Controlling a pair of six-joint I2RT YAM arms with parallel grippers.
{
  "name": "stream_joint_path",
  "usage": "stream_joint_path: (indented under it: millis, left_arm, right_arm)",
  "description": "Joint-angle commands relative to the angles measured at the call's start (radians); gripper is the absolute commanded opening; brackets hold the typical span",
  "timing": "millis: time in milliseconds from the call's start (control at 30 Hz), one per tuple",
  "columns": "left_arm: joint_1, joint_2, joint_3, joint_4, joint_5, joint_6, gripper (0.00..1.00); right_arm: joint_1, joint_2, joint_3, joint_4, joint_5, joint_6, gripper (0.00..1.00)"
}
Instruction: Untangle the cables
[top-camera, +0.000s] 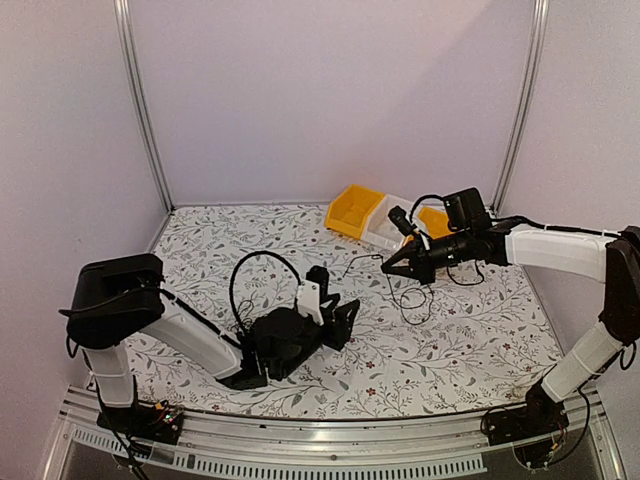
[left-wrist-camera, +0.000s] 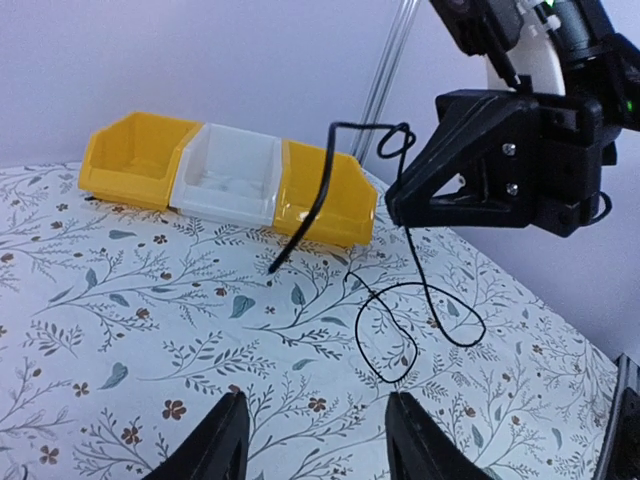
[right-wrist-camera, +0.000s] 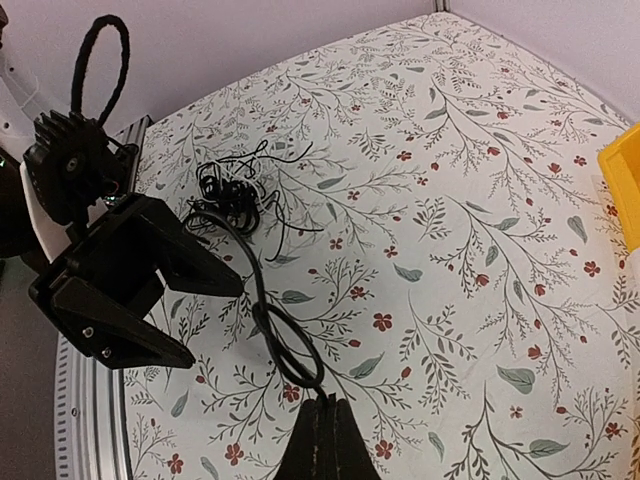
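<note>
A robot lab cell: plain white panels (top-camera: 330, 90) in aluminium framing (top-camera: 142, 100) enclose a floral-clothed table (top-camera: 480, 350).

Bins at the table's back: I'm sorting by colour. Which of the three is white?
The middle bin is the white one; the left end bin and the right end bin, as the left wrist view shows them, are both yellow.

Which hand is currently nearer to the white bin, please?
The right. The right hand, shut on a cable, hovers just in front of the white bin; the left hand is half open and farther from it, mid-table.
</note>
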Motion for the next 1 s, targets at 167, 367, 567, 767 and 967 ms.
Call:
stream_joint_path:
  millis: [167, 367, 567, 767, 967]
  left_arm:
    - [0.046, 0.087, 0.164, 0.2, 0.019, 0.082, 0.24]
    - [0.079, 0.114, 0.231, 0.166, 0.089, 0.062, 0.29]
    - [0.092, 0.145, 0.284, 0.134, 0.106, 0.054, 0.27]
    - [0.107, 0.151, 0.29, 0.135, 0.114, 0.053, 0.2]
    - [0.119, 0.162, 0.305, 0.136, 0.128, 0.047, 0.19]
  right_arm:
    - [0.002, -0.009, -0.019, 0.047, -0.017, 0.05, 0.0]
    - [0.002, -0.02, -0.026, 0.053, -0.022, 0.05, 0.0]
    - [0.001, -0.018, -0.026, 0.048, -0.04, 0.044, 0.0]
    - [0.002, -0.022, -0.028, 0.048, -0.049, 0.042, 0.0]
    - [0.001, -0.017, -0.026, 0.041, -0.058, 0.03, 0.0]
